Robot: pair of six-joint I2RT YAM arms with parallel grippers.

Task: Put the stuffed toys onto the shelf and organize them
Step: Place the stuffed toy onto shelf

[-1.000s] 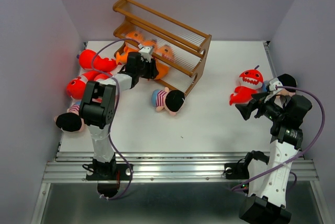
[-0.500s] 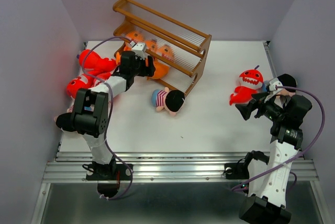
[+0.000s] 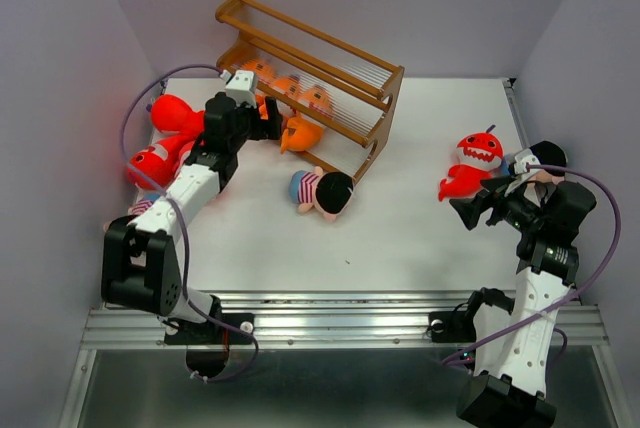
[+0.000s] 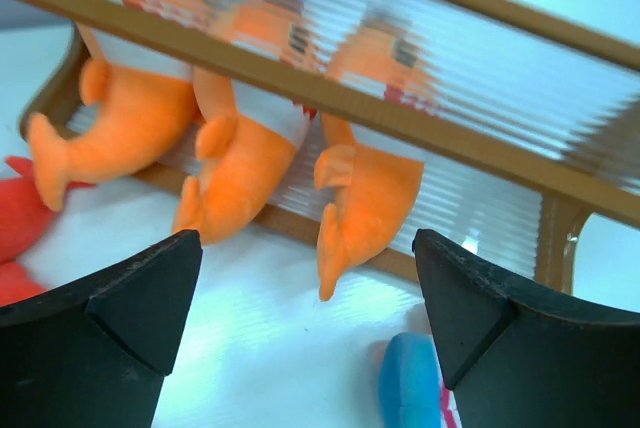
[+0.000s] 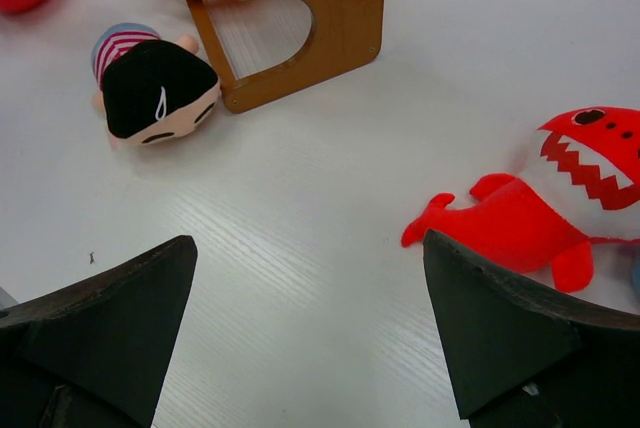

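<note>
The brown wooden shelf (image 3: 318,68) stands at the back of the table. Three orange fish (image 4: 245,148) lie side by side on its bottom tier, tails hanging out under a rail; the top view shows them too (image 3: 300,131). My left gripper (image 3: 266,118) is open and empty, just left of the shelf's bottom tier (image 4: 305,248). A striped doll (image 3: 322,191) lies in front of the shelf (image 5: 155,83). Red sharks (image 3: 172,113) lie at the far left. Another red shark (image 3: 472,163) lies at the right (image 5: 540,203), just beside my open, empty right gripper (image 3: 462,211) (image 5: 308,240).
The shelf's side panel (image 5: 300,8) stands close behind the doll. A second red shark (image 3: 150,163) and another doll (image 3: 140,210), partly hidden by my left arm, lie near the left wall. The doll's blue leg (image 4: 410,383) shows by my left gripper's right finger.
My left gripper has drawn back to the left, away from the shelf's bottom tier, leaving the orange fish there. The right arm has not moved.
</note>
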